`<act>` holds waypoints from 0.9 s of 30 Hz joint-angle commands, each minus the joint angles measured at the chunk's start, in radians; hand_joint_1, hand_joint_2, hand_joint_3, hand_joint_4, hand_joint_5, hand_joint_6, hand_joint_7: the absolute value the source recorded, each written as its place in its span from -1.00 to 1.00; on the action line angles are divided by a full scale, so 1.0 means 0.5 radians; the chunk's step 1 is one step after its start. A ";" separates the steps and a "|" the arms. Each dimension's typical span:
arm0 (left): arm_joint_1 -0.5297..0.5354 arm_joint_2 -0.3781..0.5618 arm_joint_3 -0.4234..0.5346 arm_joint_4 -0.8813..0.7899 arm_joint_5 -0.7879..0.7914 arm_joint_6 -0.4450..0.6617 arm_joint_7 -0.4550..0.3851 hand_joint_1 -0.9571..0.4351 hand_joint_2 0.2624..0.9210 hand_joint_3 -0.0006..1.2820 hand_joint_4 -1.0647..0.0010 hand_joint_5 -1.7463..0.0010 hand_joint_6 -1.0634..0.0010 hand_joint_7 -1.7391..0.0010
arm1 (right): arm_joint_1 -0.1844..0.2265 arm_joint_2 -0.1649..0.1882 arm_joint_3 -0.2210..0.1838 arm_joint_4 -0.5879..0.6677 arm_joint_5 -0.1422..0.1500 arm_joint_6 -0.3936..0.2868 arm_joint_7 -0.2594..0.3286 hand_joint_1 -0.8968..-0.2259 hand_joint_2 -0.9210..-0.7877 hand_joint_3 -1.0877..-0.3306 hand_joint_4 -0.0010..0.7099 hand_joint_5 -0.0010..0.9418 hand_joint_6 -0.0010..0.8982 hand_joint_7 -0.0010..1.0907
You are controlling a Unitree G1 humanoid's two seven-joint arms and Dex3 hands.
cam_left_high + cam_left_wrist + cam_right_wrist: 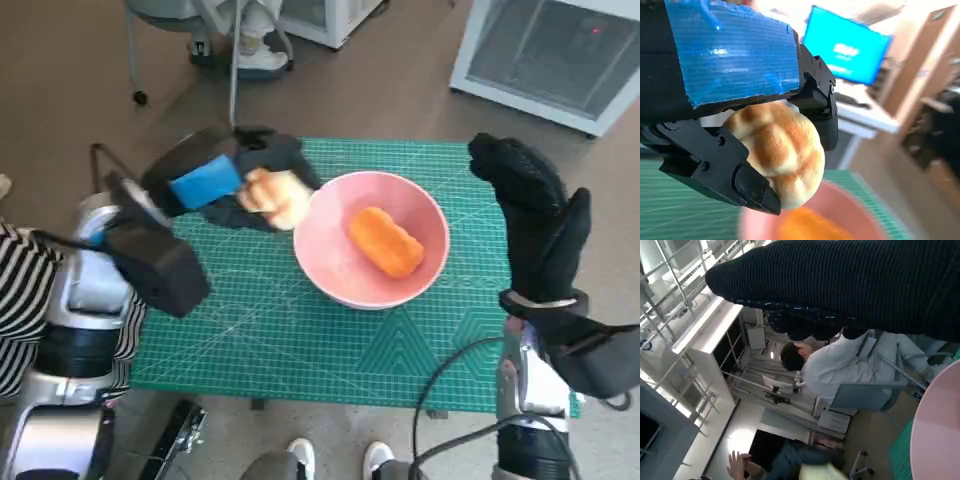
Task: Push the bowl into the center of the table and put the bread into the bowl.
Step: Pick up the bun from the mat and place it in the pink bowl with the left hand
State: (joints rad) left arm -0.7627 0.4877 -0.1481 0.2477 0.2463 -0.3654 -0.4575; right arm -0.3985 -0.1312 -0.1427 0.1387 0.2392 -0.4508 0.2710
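1. Head view looks steeply down on the table (wide-angle)
2. Left wrist view sits close behind the left hand
3. Both wrist views share the pink bowl with it

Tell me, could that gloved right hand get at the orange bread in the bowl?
Probably yes. The right hand hangs just beside the pink bowl, holding nothing, and the orange bread lies uncovered inside. The left hand, gripping a pale bun, is at the opposite rim.
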 commanded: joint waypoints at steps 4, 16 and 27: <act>-0.090 -0.108 -0.169 0.098 0.121 0.060 -0.046 0.38 1.00 -0.85 -0.25 -0.30 -0.09 -0.45 | 0.047 0.004 -0.006 0.001 0.033 0.024 0.016 -0.40 -1.00 0.03 -0.45 -1.00 -0.70 -0.31; -0.210 -0.195 -0.357 0.431 0.253 0.006 -0.088 0.21 0.70 -0.97 0.09 0.90 0.09 0.68 | 0.077 -0.016 -0.024 -0.047 0.023 0.027 0.009 -0.40 -1.00 0.02 -0.46 -1.00 -0.71 -0.31; -0.238 -0.176 -0.357 0.548 0.276 -0.109 -0.095 0.01 0.64 -1.00 0.45 1.00 0.28 0.95 | 0.066 -0.038 -0.036 -0.079 -0.006 0.040 -0.015 -0.39 -1.00 -0.01 -0.46 -1.00 -0.72 -0.31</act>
State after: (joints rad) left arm -0.8459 0.3915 -0.3345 0.5070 0.3918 -0.3995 -0.5023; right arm -0.3789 -0.1449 -0.1549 0.0987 0.2392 -0.4470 0.2715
